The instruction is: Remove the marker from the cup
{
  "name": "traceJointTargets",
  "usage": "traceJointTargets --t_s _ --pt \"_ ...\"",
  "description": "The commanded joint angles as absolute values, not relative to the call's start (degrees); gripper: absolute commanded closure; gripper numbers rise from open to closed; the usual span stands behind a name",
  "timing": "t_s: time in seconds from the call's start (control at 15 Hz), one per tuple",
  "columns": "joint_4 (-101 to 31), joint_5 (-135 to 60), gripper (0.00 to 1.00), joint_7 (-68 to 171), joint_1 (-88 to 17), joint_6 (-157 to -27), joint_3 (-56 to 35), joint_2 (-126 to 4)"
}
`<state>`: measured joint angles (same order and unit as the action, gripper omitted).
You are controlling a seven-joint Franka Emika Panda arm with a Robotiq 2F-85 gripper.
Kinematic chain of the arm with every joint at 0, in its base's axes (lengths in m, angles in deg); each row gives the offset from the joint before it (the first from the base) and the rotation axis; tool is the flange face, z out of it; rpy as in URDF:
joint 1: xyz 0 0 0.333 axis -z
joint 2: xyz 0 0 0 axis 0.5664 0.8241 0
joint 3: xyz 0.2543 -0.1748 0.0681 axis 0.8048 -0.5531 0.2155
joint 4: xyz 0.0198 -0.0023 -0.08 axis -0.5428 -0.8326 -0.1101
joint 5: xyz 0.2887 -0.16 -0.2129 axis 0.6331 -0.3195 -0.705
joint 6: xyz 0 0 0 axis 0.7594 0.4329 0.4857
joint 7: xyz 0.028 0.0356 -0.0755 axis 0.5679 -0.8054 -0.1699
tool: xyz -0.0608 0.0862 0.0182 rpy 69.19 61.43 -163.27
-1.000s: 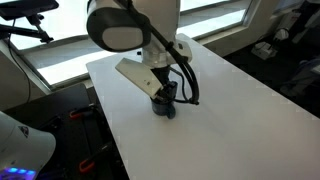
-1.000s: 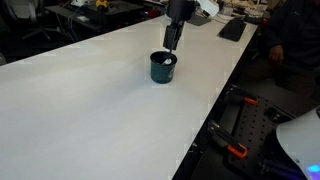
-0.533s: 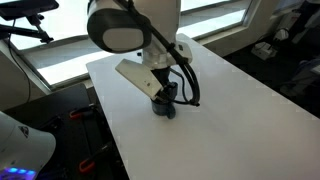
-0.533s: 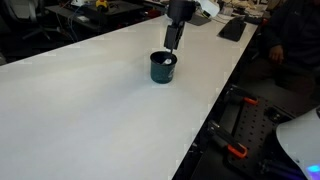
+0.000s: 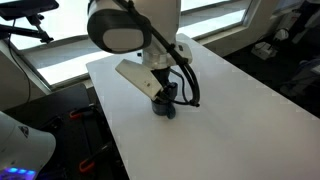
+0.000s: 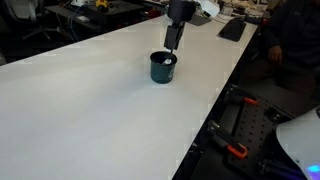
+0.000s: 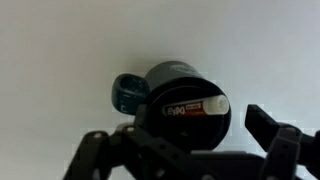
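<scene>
The dark blue cup (image 6: 161, 69) stands upright on the white table; it also shows in an exterior view (image 5: 166, 110). In the wrist view the cup (image 7: 172, 72) has a blue handle (image 7: 128, 92) on its left. The marker (image 7: 194, 106), with a red label and a white end, lies inside the cup's dark interior. My gripper (image 7: 180, 132) is open and hangs right over the cup, one finger to each side, touching nothing. It shows just above the cup in both exterior views (image 5: 162, 94) (image 6: 173, 42).
The white table (image 6: 90, 110) stretches wide around the cup. Its edge (image 6: 215, 110) drops off to one side, with equipment on the floor beyond. A dark flat object (image 6: 233, 29) lies at the table's far end.
</scene>
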<state>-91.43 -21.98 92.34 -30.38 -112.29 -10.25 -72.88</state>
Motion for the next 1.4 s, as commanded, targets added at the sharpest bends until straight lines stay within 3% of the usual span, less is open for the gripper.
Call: traceJointTargets --t_s 0.0,1.0,1.07,1.33 --pt "-91.4 -22.3 0.0 92.1 -29.5 -112.2 -9.3 -72.9" --pt "-90.4 -21.7 0.0 92.5 -29.5 -117.1 -4.5 -68.1" --pt "-90.2 -21.9 0.18 92.2 -29.4 -117.4 -4.4 -67.6" --pt "-89.2 -21.4 0.49 91.3 -28.4 -117.2 -4.1 -66.2"
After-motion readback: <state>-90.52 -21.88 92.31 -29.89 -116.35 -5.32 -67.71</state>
